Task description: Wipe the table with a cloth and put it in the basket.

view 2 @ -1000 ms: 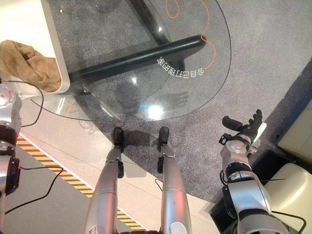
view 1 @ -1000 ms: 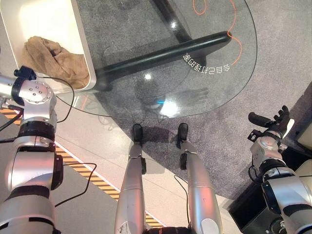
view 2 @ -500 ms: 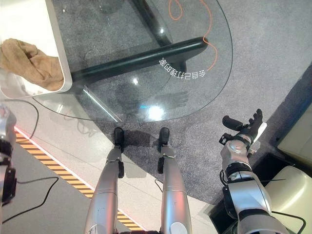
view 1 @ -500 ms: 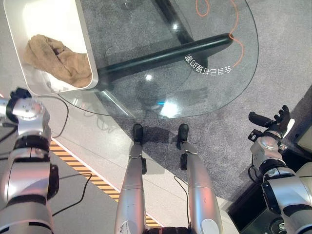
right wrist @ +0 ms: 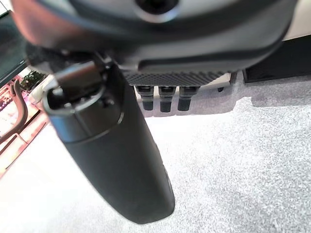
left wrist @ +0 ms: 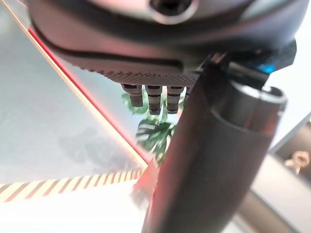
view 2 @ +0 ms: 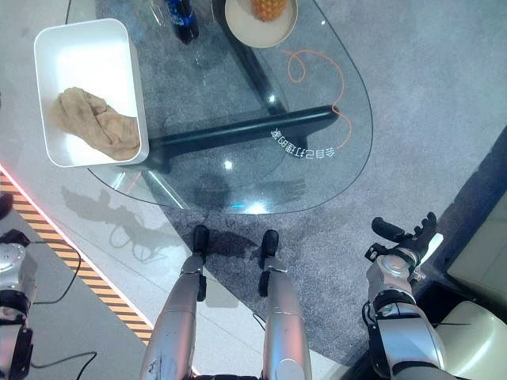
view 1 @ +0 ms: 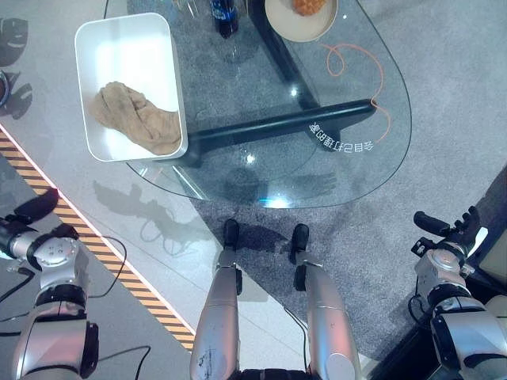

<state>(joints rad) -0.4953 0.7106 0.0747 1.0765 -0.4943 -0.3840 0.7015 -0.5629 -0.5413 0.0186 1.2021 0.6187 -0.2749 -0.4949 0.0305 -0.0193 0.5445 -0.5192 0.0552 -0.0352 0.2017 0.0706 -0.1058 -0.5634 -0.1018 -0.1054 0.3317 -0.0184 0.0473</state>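
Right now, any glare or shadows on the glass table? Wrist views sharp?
Left eye view: bright glare spots on the glass table; leafy shadows on the floor beside it; the cloth in the white basket stays readable. Left wrist view: the left robot hand blurs close up. Right wrist view: the right robot hand likewise.

Left hand (view 1: 32, 207) and right hand (view 1: 453, 231) — empty, fingers straight.

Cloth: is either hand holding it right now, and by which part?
Nothing is held. The cloth lies loose in the white basket on the glass table. The left hand and right hand hang empty, fingers relaxed, off the table's sides.
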